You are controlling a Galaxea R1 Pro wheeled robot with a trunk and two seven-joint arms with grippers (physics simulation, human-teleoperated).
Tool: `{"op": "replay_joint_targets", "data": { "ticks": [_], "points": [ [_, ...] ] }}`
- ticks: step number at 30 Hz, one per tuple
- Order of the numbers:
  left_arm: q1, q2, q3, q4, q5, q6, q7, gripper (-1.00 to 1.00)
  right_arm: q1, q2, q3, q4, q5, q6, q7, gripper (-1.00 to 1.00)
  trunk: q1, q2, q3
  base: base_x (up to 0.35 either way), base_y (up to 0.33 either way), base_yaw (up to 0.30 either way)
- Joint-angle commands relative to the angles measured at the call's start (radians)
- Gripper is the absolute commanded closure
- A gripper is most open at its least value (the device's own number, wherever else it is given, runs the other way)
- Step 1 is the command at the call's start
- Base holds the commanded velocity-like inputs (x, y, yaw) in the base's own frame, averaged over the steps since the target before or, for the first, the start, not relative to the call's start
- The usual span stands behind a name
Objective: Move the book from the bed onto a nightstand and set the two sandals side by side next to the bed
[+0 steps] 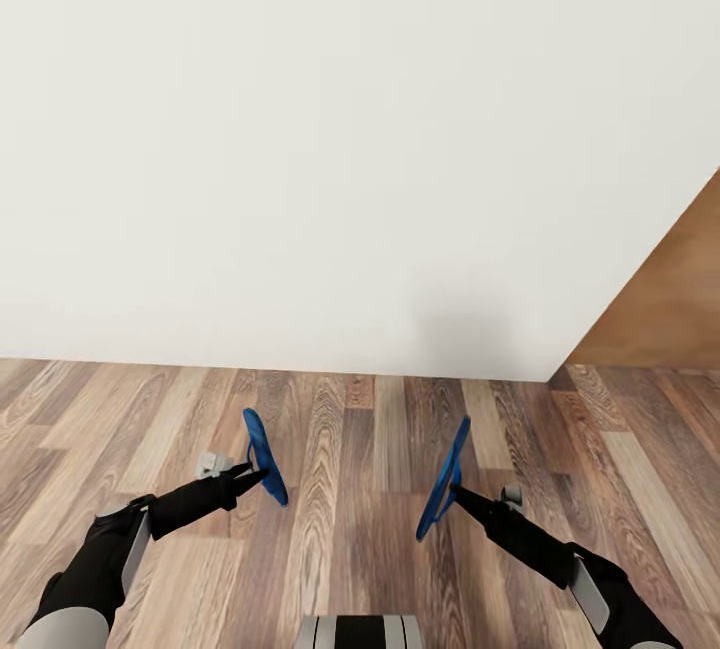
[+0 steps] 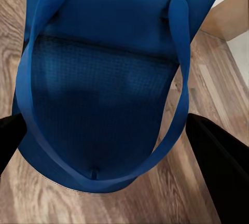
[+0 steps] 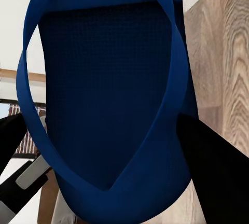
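A plain white wall [image 1: 330, 129] rises ahead over the mixed-tone wood plank floor [image 1: 380, 429]. Above the floor, the left gripper [image 1: 258, 474] is clenched on one thin bright blue flip-flop sandal [image 1: 265, 456], held on edge. The right gripper [image 1: 452, 491] likewise clasps the second blue sandal [image 1: 445, 479], whose curved strap [image 3: 171, 68] and textured footbed [image 3: 104, 79] show close up.

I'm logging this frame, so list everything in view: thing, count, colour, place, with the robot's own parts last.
sandals: two, bright blue, held edge-on above the floor, one in the left gripper, one in the right.
wall: one, white, straight ahead.
floor: one, mixed-tone wood planks, below the wall.
wooden surface: one, brown, at the right past the wall's corner.
left gripper: one, black, shut on its sandal.
right gripper: one, black, shut on its sandal.
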Motion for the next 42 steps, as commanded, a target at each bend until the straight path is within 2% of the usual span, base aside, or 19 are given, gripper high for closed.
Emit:
{"op": "replay_joint_targets", "data": {
  "ticks": [1,42],
  "points": [
    [-0.001,-0.001,0.004,-0.001,-0.007,0.01,-0.007,1.0,0.0,0.0,-0.001,0.0,-0.002,0.01,0.003,1.0,-0.001,0.0,0.003,0.0,0.0,0.0],
    [-0.001,0.004,0.006,-0.001,-0.007,0.012,-0.007,1.0,0.0,0.005,-0.001,0.001,-0.002,0.01,0.003,1.0,-0.019,0.01,0.162,0.0,0.0,0.0]
  ]
}}
